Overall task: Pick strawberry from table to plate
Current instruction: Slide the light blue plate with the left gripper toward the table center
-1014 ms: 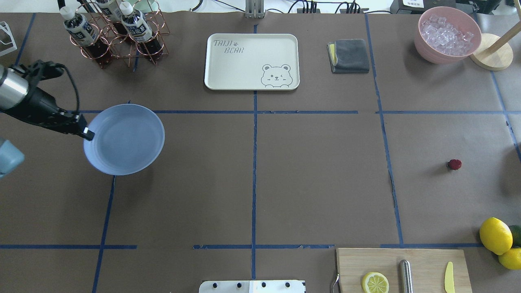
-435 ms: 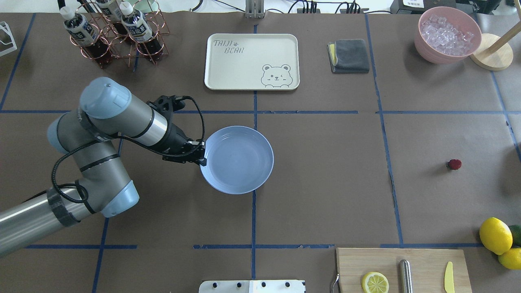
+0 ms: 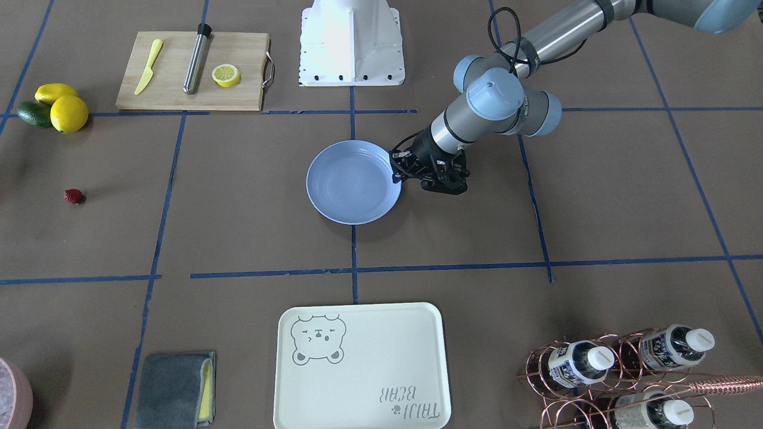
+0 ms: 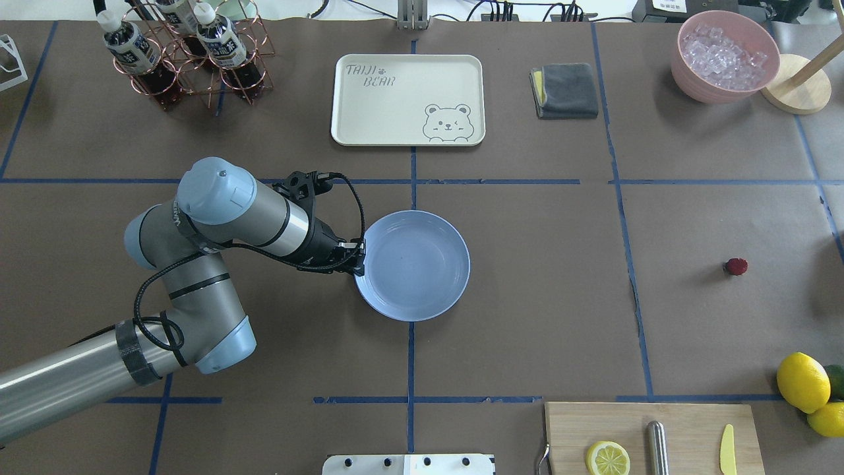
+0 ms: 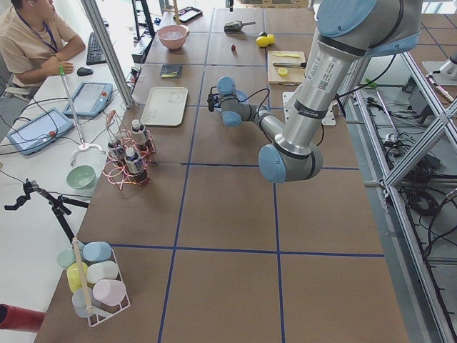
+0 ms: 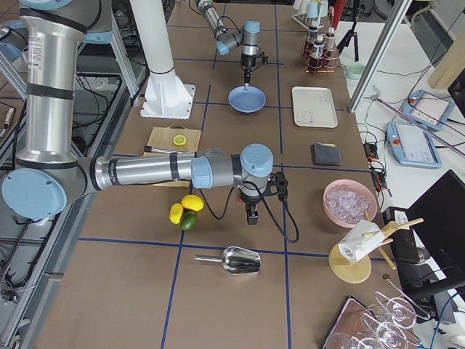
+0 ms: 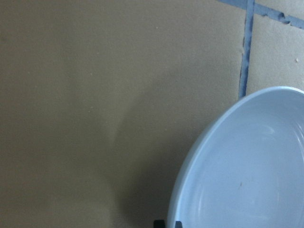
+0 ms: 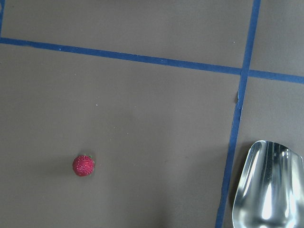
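The strawberry (image 4: 736,266), small and dark red, lies alone on the brown table (image 4: 527,297) at the right; it also shows in the front view (image 3: 74,196) and below the right wrist camera (image 8: 83,166). The light-blue plate (image 4: 422,264) sits near the table's centre, far left of the berry. My left gripper (image 4: 359,256) is shut on the plate's left rim, as the front view (image 3: 396,174) and the left wrist view of the plate (image 7: 247,180) confirm. My right gripper (image 6: 251,215) hangs near the strawberry; it is open.
A cream bear tray (image 4: 407,99), a grey cloth (image 4: 566,90), a pink bowl of ice (image 4: 724,56) and a bottle rack (image 4: 184,53) line the far side. Lemons (image 4: 802,381) and a cutting board (image 4: 649,435) sit near right. A metal scoop (image 8: 268,185) lies by the berry.
My left arm has carried the plate from the table's left side rightward to the centre. The strawberry has stayed where it was.
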